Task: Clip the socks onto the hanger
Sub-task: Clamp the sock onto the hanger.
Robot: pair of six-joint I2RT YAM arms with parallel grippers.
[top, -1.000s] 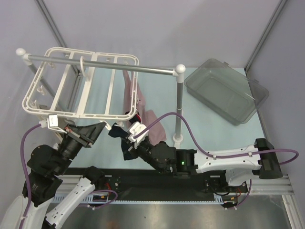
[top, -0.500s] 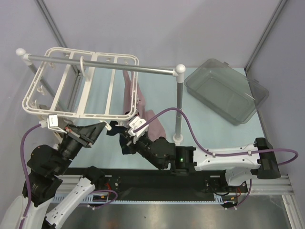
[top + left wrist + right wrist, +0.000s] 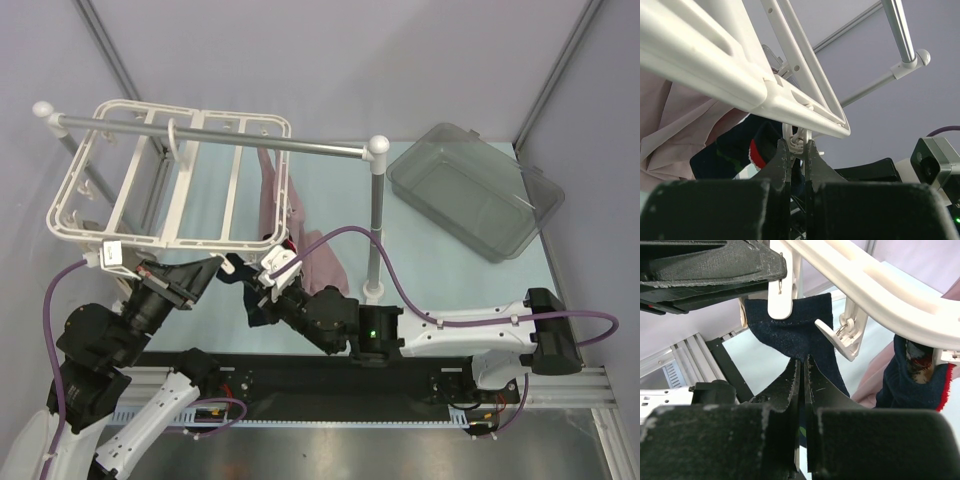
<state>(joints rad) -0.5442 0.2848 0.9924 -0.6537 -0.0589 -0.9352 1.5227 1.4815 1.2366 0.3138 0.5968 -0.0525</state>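
Sock (image 3: pixel 795 332) dead centre of the right wrist view, straight above the right pincer (image 3: pixel 801 365). Fingers all but shut, nipping the lower edge, just the cloth's thickness between them. Dark navy, hanging flat, top edge up against a white clip (image 3: pixel 780 292) under the hanger (image 3: pixel 875 285). Cannot tell clip biting cloth from clip merely lying in front. Neighbouring clip (image 3: pixel 850 335) just to the right, dangling beside the sock. Far right of that view, second sock (image 3: pixel 912 382), navy with red trim and a patterned patch, hung from the same white bar, well clear of the right pincer's tips.

Over to the left wrist view: left pincer (image 3: pixel 797 150) pointing up at the underside of the hanger, fingers drawn nearly together, squeezing the white clip between the tips. Dark sock cloth with a red-and-white patch low left of those tips, behind them; which of the pair, hard to say. Pink cloth (image 3: pixel 670 125) at the left edge, behind the frame.

From the top view: hanger in the upper left, hooked over a silver rail (image 3: pixel 320 146). Both pincers meeting under its near right corner, sock between them and a touch lower. Clear bin (image 3: pixel 470 190) off to the right on the pale surface (image 3: pixel 335 190), well apart.
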